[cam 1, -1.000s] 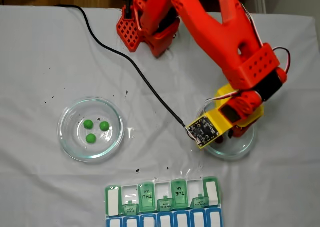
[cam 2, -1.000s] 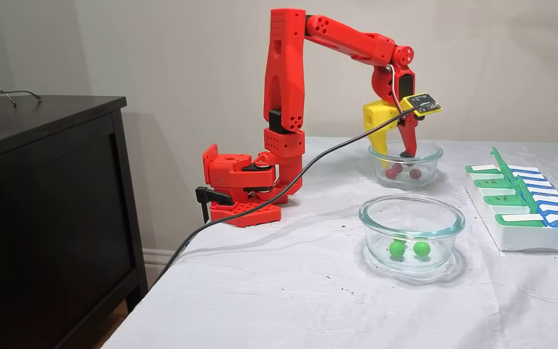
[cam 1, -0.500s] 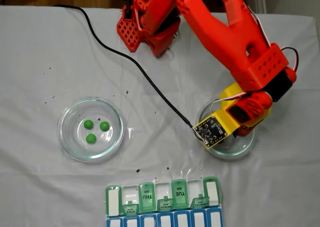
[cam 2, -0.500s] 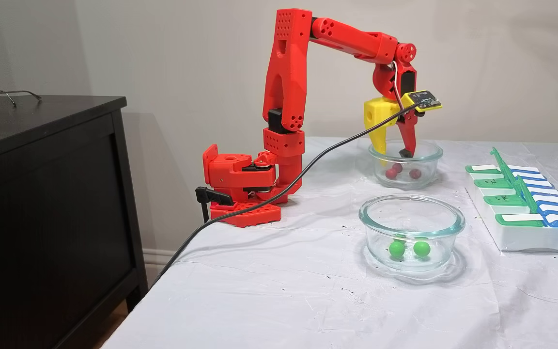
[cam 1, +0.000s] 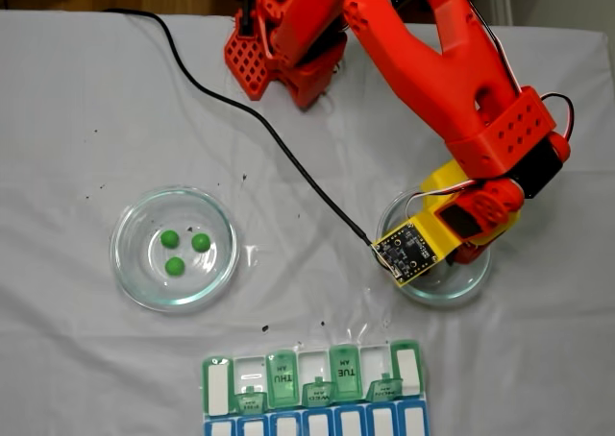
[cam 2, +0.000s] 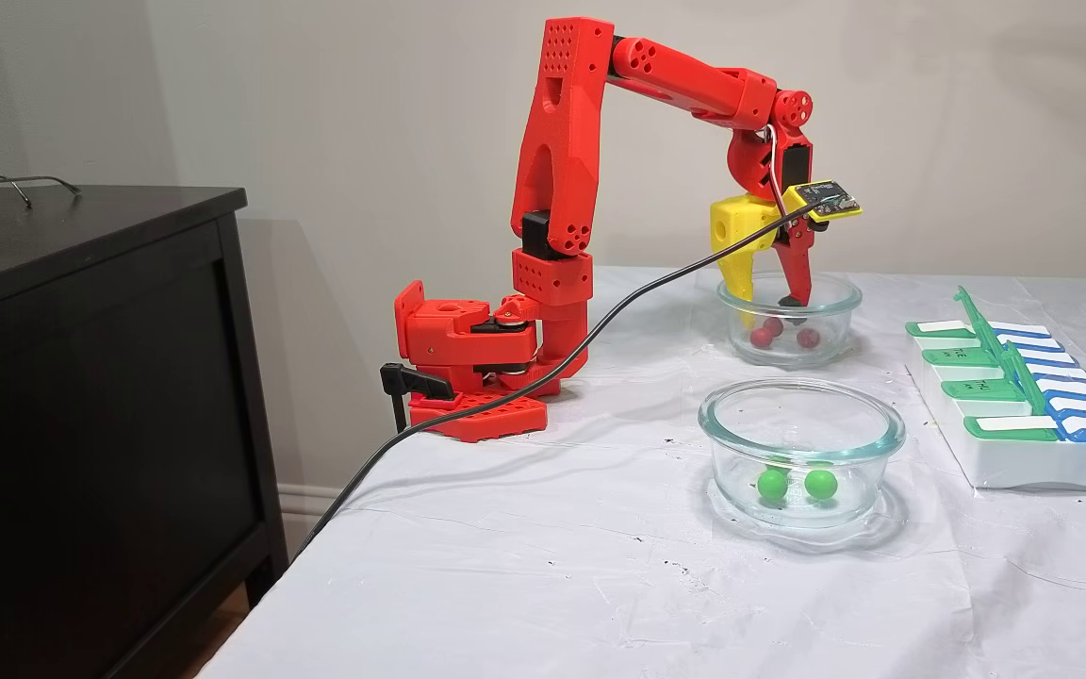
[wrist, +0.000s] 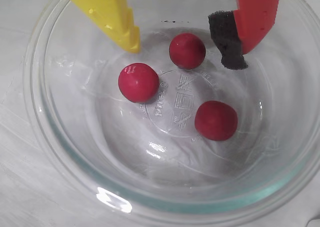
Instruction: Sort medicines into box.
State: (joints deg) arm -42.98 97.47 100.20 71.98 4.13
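Gripper [wrist: 185, 49] spread wide inside the far glass dish [wrist: 45, 132], a red pill [wrist: 187, 50] between its tips, green pills [cam 1: 175, 265] in the other dish [cam 1: 130, 268], box [cam 1: 312, 398] nearby.

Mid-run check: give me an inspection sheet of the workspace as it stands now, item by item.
Surface: white cloth-covered table, wrinkled, scattered small black specks.
Job's things: three red pills in the far glass dish; three green pills in the near glass dish; pill organizer at the table edge, several green lids raised, no pills seen in it.
Clutter: nothing seen beyond the specks.
Grippers: gripper open, fingertips lowered inside the red-pill dish, straddling one red pill without touching it; holds nothing.
Cables: black cable runs across the cloth to the wrist camera board; thin wires by the wrist.
Surroundings: dark cabinet with eyeglasses on top; plain wall.
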